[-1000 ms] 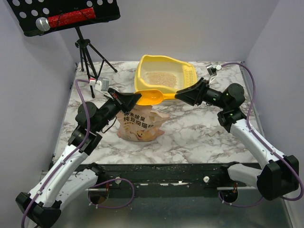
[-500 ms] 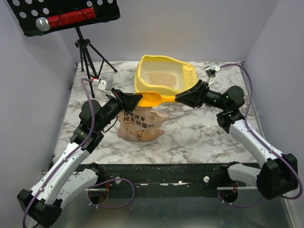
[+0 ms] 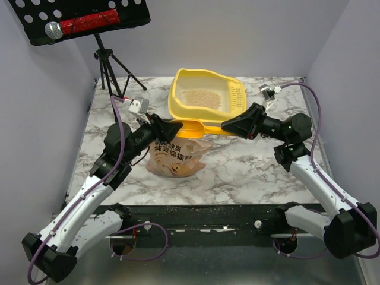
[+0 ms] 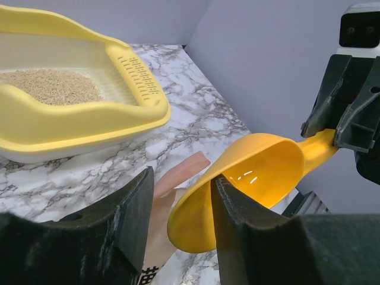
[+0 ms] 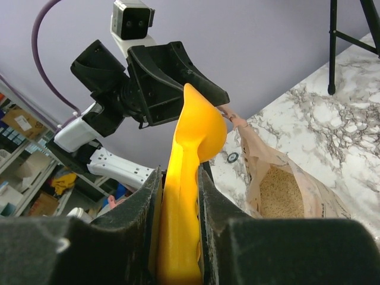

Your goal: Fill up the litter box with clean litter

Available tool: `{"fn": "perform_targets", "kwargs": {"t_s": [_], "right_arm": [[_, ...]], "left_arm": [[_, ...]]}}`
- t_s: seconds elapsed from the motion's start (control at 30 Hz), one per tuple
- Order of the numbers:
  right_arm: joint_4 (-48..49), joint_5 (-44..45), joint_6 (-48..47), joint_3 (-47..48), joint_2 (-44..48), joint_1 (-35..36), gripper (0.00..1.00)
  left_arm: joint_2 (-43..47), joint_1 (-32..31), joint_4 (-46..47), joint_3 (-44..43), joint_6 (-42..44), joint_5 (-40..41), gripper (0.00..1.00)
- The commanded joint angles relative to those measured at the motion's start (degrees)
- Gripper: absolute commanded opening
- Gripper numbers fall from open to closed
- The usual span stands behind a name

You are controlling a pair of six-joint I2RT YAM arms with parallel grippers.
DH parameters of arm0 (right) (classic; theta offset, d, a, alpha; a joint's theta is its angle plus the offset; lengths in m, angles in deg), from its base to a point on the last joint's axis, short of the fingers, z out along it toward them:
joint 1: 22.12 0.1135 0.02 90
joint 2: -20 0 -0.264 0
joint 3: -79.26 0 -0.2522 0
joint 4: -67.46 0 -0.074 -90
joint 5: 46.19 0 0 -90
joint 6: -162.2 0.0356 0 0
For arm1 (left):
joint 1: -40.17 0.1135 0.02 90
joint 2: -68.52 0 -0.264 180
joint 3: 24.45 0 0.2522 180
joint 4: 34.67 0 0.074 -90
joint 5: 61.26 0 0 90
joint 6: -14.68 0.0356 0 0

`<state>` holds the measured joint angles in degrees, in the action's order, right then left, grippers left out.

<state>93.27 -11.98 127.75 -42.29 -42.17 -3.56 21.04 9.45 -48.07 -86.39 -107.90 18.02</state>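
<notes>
Right pincer [image 3: 225, 124], mine, is clamped on the handle of a yellow-orange scoop [image 3: 196, 126]. The scoop's bowl is turned on edge and points toward my left pincer [image 3: 178, 126]. My left pincer's fingers stand moderately wide apart and grip nothing, so far as my wrist view shows. The upper flap of the tan-pink bag [image 3: 175, 157] rises between them, and the rim of the scoop's bowl hangs between them too, over the bag's open mouth. Litter box [image 3: 177, 95] – yellow, high-rimmed – sits on the marble table [image 3: 249, 166] toward its far edge, just behind the scoop, slotted section to the right. Clean litter [image 3: 199, 98] lies as a pale patch on the box floor; similar granules show inside the bag.
</notes>
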Motion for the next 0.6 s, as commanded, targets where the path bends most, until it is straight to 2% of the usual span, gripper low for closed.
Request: {"fn": "perform_targets", "kwargs": {"t_s": [0.0, 0.1, 0.13, 0.23, 0.33, 0.5, 0.57], "right_arm": [[-1.25, -1.61, -1.49, -1.53, 2.49, 0.33, 0.01], [-1.25, -1.86, -1.67, -1.71, 2.58, 0.33, 0.01], [-1.34, -2.04, -1.59, -1.71, 2.41, 0.33, 0.01], [-0.9, -2.74, -1.23, -1.71, 2.06, 0.33, 0.03], [1.73, -3.89, 0.52, -2.41, 1.35, 0.33, 0.16], [3.4, -4.41, 1.58, -3.29, 1.18, 0.33, 0.28], [5.68, -5.03, 3.41, -3.46, 0.65, 0.33, 0.39]], "left_arm": [[0.37, 0.57, -1.68, -1.39, 2.08, 2.81, 0.5], [0.46, 0.66, -1.5, -1.39, 3.04, 3.16, 0.48], [0.29, 0.66, -1.16, -1.39, 3.05, 2.9, 0.44], [0.2, 0.75, 0.85, -0.86, 2.26, 1.59, 0.01], [1.6, 0.84, 5.42, 1.86, 0.59, 0.26, 0.0], [3.54, 0.93, 10.01, 4.41, -0.47, -1.66, 0.0], [3.8, 0.93, 11.14, 4.68, -0.82, -2.46, 0.0]]}}
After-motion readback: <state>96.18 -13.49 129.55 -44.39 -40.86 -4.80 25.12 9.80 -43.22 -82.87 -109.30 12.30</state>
